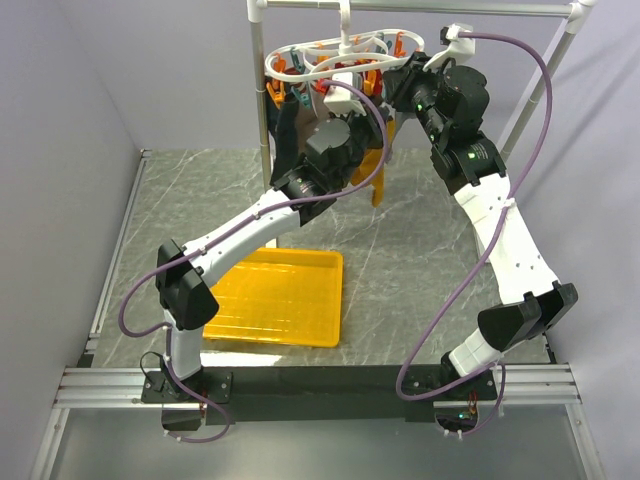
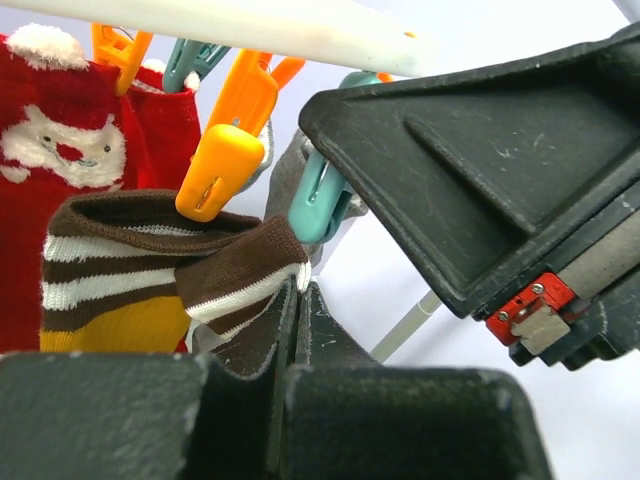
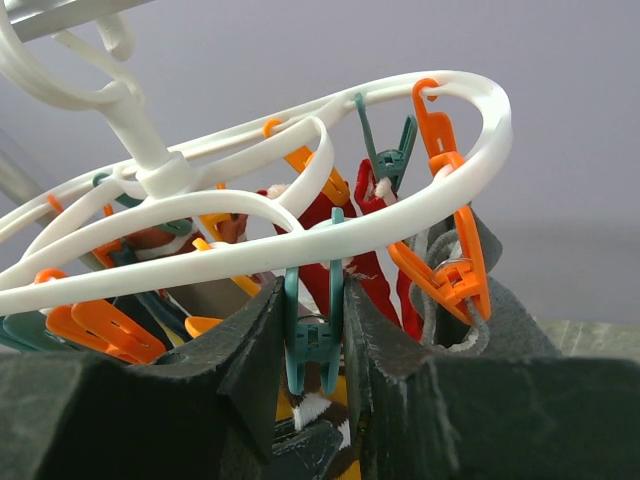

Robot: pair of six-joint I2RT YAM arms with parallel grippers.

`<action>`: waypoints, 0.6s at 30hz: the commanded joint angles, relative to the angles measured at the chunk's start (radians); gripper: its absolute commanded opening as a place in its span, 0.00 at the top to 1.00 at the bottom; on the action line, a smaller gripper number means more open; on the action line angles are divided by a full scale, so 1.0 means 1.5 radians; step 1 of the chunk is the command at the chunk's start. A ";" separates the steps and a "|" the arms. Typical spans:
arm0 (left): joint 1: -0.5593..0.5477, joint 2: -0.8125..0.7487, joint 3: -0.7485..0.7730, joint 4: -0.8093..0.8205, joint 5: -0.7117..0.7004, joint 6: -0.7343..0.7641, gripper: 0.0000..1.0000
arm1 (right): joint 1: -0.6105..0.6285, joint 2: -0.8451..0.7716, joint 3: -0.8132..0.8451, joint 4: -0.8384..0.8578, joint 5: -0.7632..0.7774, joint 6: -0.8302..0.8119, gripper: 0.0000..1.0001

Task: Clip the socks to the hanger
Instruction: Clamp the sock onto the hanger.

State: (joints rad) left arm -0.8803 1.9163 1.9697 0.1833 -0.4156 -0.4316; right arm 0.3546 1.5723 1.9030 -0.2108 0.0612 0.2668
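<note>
The white oval hanger [image 1: 330,52] hangs from the rack's top bar, its orange and teal clips pointing down. My left gripper [image 2: 298,290] is shut on the brown-and-white striped cuff of a mustard sock [image 2: 150,250] and holds it up just under the clips. The sock's mustard foot [image 1: 380,178] dangles below the hanger. My right gripper [image 3: 314,300] is shut on a teal clip [image 3: 312,335] hanging from the hanger ring [image 3: 300,245], squeezing its handles. The striped cuff [image 3: 325,410] shows right beneath that clip's tips. The same teal clip [image 2: 320,205] shows beside the cuff in the left wrist view.
Red Santa socks [image 2: 60,150] and a grey sock [image 3: 445,300] are clipped on the hanger. An orange clip [image 2: 225,150] hangs just over the cuff. The white rack pole [image 1: 262,110] stands left of the hanger. A yellow tray [image 1: 280,300] lies on the table below.
</note>
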 commanded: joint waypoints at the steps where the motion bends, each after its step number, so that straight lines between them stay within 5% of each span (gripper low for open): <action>1: -0.001 0.004 0.019 0.029 0.025 0.007 0.99 | 0.000 -0.018 0.015 0.022 0.012 -0.009 1.00; 18: -0.001 0.009 0.021 0.031 0.039 0.014 0.99 | 0.001 -0.016 0.014 0.026 0.004 -0.010 1.00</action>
State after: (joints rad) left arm -0.8803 1.9366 1.9697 0.1913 -0.3634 -0.4305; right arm 0.3546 1.5726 1.9030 -0.2108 0.0605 0.2672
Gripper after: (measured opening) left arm 0.014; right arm 0.334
